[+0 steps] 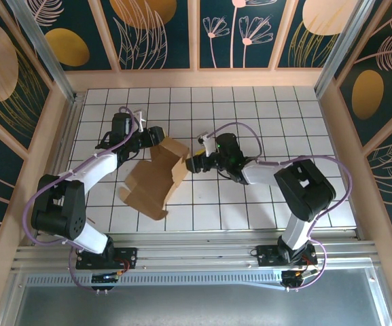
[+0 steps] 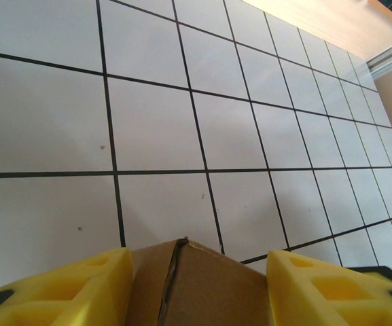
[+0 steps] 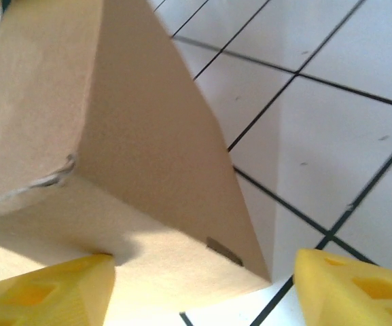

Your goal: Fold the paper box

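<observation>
Brown cardboard: paper box [image 1: 156, 178] half raised, just left of centre on the table [image 1: 263, 115] | left gripper [image 1: 159, 135] pinching its far flap | right gripper [image 1: 193, 164] spread wide, box corner loose between its fingers

Top camera, fixed above and behind the arms [image 1: 94, 170], looks steeply down on the whole table [image 1: 250, 109]. Each wrist camera peers out between its own yellow fingers [image 2: 80, 285], close over the table. All three share the box [image 1: 156, 178].
</observation>
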### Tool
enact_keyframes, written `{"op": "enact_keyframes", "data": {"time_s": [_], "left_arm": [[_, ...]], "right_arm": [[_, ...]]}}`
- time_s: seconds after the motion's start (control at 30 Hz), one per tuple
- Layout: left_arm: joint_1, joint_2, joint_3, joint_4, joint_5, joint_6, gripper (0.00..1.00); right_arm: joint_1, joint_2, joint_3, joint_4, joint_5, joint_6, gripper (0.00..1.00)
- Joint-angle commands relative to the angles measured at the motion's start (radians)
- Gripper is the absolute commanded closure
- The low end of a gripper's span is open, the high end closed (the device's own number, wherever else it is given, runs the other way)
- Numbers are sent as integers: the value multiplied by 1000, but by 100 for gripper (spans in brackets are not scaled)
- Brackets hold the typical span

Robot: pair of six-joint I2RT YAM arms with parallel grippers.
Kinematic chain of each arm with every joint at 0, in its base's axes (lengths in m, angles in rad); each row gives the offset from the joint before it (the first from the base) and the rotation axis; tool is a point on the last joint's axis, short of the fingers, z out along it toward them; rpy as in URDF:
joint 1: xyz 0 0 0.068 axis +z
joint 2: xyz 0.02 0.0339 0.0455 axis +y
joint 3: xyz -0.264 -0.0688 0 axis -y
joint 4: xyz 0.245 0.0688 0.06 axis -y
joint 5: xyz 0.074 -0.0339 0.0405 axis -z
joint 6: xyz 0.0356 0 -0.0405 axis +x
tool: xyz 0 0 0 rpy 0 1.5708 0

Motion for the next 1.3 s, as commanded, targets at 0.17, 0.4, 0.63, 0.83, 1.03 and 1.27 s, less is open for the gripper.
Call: {"op": "enact_keyframes", "data": {"time_s": [0.17,0.4,0.63,0.83,1.03,1.27], "left_arm": [[-45,-2,5,-108,65,-9,47],[-46,-2,-1,-99,65,-18,47],[-45,-8,8,-100,56,-22,47],[-45,-10,9,-100,62,-27,47],[-45,-28,3,-101,61,-26,47],[-45,-39,-4,-98,64,-27,47]], "right_arm": [[79,-147,-132,-21,15,-66,13],[153,-312,-305,82,281,111,10],[252,-290,-296,102,406,116,12],[324,-197,-228,84,357,37,10],[374,-116,-182,62,487,28,6],[347,-98,-165,86,653,62,11]]}}
